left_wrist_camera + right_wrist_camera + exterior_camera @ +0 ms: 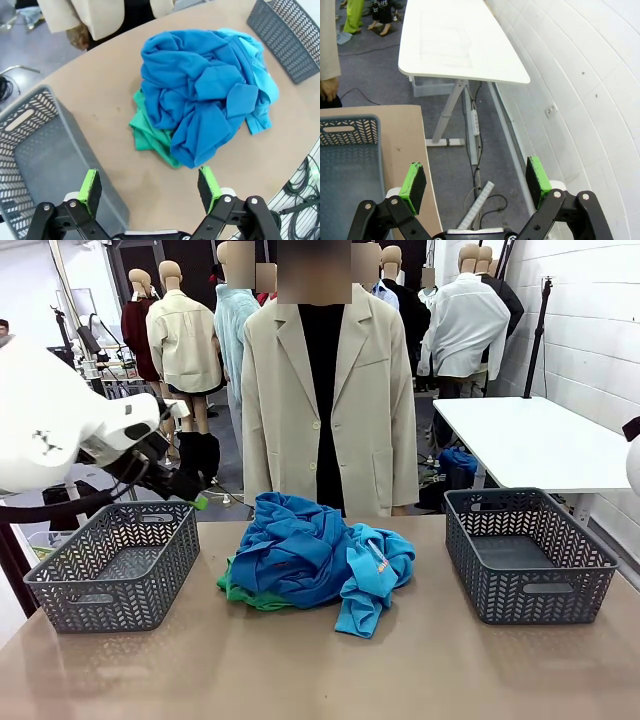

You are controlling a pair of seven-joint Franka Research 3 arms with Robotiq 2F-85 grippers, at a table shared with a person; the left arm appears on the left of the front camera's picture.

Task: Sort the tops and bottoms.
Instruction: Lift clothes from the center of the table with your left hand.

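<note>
The tops lie in a crumpled heap (305, 545) at the middle of the table: royal blue cloth with a sky blue piece (375, 585) on its right. In the left wrist view the tops (200, 90) cover most of the bottoms. A green edge of the bottoms (245, 592) sticks out at the heap's front left and reads as the bottoms (150, 137). My left gripper (150, 184) hangs open above the table between the left basket and the heap, holding nothing. It is also visible as the left gripper (197, 498). My right gripper (476, 184) is open and empty, off the table's right end over the floor.
A grey basket (60, 585) stands at the table's left and another grey basket (590, 585) at its right. A person in a beige jacket (375, 410) stands at the far edge behind the heap. A white table (455, 40) and a wall lie to the right.
</note>
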